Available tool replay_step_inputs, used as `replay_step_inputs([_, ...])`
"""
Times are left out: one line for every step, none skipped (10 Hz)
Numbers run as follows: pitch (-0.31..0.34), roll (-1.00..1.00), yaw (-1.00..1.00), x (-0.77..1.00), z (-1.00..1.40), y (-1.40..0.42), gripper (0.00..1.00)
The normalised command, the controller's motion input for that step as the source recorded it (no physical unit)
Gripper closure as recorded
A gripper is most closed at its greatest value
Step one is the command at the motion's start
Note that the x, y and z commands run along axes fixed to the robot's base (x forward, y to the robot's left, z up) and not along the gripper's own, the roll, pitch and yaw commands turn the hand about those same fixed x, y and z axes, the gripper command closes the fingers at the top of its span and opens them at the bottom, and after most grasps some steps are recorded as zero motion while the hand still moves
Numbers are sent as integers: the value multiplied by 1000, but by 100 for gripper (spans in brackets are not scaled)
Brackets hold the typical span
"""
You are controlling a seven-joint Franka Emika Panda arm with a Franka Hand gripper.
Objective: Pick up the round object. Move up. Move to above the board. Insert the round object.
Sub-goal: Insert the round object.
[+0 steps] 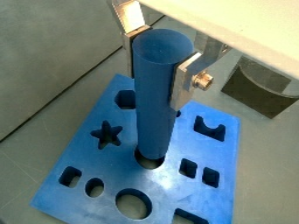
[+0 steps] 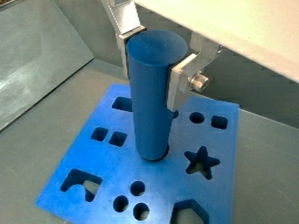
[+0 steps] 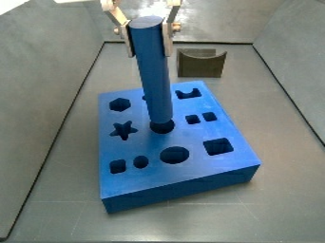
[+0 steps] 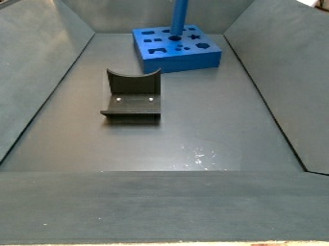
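The fingers [image 1: 184, 80] are narrowed onto the upper end of the round object [image 1: 153, 96], one silver plate pressed to each side of it in both wrist views; the gripper [image 3: 146, 17] sits directly above the board [image 3: 191, 176], near the top of a side view. The round object stands upright with its lower end still just above a round hole close to the middle of the board, so the insertion has, in my judgement, not begun: all of the peg's length is still clear of the slab.

Going left to right across that side view: the hexagon hole [image 3: 118, 102] and star hole [image 3: 124, 130] lie on the left of the board, the peg is above the centre, a larger round hole [image 3: 173, 154] sits just in front of it, and the square holes [image 3: 218, 146] are on the right. Behind the board, well apart, stands the dark olive block [image 3: 202, 63] on the grey worktop [image 3: 286, 199].

The risks from here, as I judge them:
- Jamming, if the peg is pushed down while slightly tilted; the fit looks close, and a skewed peg would bind on the hole's wall.
- The board shifting or lifting, since nothing visible clamps it; sideways force through the peg could drag it.
- Letting go too early, which could leave the tall peg leaning in a shallow seat.
- The peg slipping upward between the pads if the downward push meets resistance.
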Motion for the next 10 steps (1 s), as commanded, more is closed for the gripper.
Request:
replay_step_inputs([311,189,-300,174,-31,-71,100])
replay_step_inputs([54,0,0,9,0,0,100])
replay_step_inputs([0,0,0,0,-43,0,100])
replay_step_inputs([-86,57,-11,14,-474,-103,100])
replay_step_inputs([-129,151,0,51,-660,-120,100])
replay_step_inputs([0,0,0,31,0,0,100])
replay_step_inputs([0,46,0,0,-77,0,100])
replay_step_inputs([343,363,-180,237,-331,-163,100])
replay_step_inputs([351,314,-309,503,-354,-143,100])
replay_step_inputs([134,71,-217,666,-209,-80,100])
